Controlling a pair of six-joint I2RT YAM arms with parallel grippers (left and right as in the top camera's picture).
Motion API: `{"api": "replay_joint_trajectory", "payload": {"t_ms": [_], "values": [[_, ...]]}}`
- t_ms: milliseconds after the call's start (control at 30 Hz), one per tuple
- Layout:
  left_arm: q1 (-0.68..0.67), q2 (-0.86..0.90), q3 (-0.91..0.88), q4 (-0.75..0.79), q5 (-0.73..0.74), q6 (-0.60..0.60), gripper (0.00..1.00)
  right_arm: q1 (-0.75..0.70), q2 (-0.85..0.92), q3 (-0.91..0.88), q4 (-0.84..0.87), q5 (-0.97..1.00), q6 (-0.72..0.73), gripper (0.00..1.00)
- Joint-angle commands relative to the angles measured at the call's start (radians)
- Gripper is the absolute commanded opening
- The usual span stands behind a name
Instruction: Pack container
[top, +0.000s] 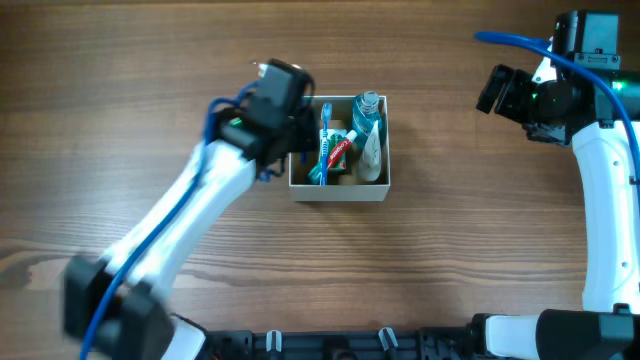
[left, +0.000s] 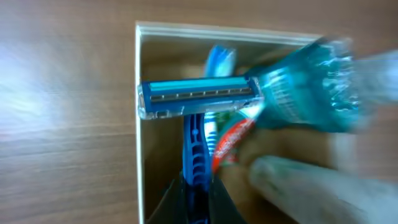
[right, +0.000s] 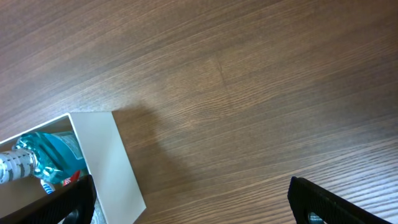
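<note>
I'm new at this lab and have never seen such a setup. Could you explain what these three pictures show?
Two robot arms work at a wooden table. One picture looks down from above; the other two come from cameras on each arm's wrist. In the middle sits a container holding a bottle and a toothpaste tube. The left gripper is shut on a blue razor over the container. The right gripper is open, holding nothing, off to the side.
</note>
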Motion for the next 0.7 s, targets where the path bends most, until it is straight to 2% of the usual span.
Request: {"api": "replay_joint_trajectory", "payload": {"t_ms": [0, 67, 100, 133, 167, 200, 433, 667], "values": [[-0.002, 0.140, -0.016, 0.063, 0.009, 0.026, 0.10, -0.002, 0.013, 0.008, 0.002, -0.001, 0.014, 1.00], [-0.002, 0.172, -0.016, 0.073, 0.016, 0.043, 0.13, -0.002, 0.013, 0.008, 0.002, -0.001, 0.014, 1.00], [-0.002, 0.172, -0.016, 0.072, 0.016, 0.043, 0.22, -0.002, 0.013, 0.008, 0.002, -0.001, 0.014, 1.00], [-0.002, 0.162, -0.011, 0.069, 0.016, 0.047, 0.40, -0.002, 0.013, 0.008, 0.002, -0.001, 0.014, 1.00], [-0.002, 0.152, -0.005, 0.062, 0.016, 0.047, 0.54, -0.002, 0.013, 0.008, 0.002, -0.001, 0.014, 1.00], [-0.001, 0.132, 0.009, 0.044, 0.016, 0.047, 1.00, -0.002, 0.013, 0.008, 0.002, -0.001, 0.014, 1.00], [0.001, -0.100, 0.142, -0.174, -0.114, 0.047, 1.00, -0.002, 0.013, 0.008, 0.002, -0.001, 0.014, 1.00], [0.001, -0.424, 0.143, -0.257, -0.157, 0.047, 1.00, -0.002, 0.013, 0.008, 0.002, -0.001, 0.014, 1.00]]}}
